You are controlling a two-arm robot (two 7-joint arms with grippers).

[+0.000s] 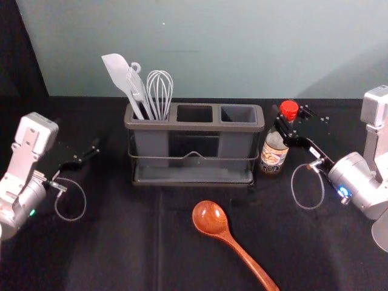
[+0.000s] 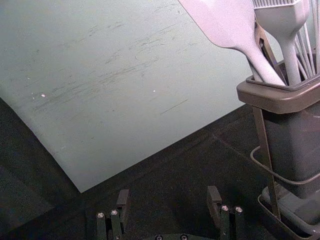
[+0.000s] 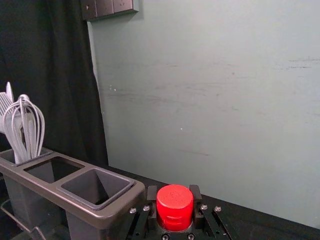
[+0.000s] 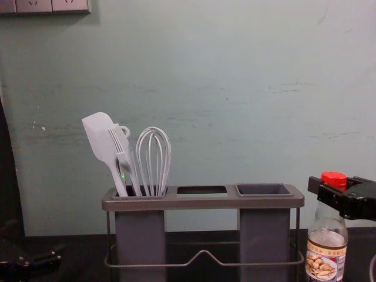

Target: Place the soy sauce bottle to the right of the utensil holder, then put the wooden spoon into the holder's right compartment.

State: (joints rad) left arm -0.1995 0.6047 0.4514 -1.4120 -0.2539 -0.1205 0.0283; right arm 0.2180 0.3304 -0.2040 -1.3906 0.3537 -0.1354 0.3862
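My right gripper (image 1: 292, 123) is at the soy sauce bottle (image 1: 274, 151), just right of the utensil holder (image 1: 195, 126). In the right wrist view, the right gripper (image 3: 174, 200) is shut on the neck, its fingers against both sides below the red cap (image 3: 174, 205). The chest view has the bottle (image 4: 326, 252) upright beside the holder (image 4: 202, 202). On the cloth in front of the holder lies the wooden spoon (image 1: 210, 218), handle toward the front right. Off to the holder's left is my left gripper (image 1: 88, 156); the left wrist view has this gripper (image 2: 168, 201) open and holding nothing.
A white spatula (image 1: 119, 73), a whisk (image 1: 160, 91) and other tools stand in the holder's left compartment. Its middle (image 1: 194, 113) and right (image 1: 238, 114) compartments hold nothing. A pale wall (image 1: 212, 54) rises behind the dark cloth (image 1: 121, 242).
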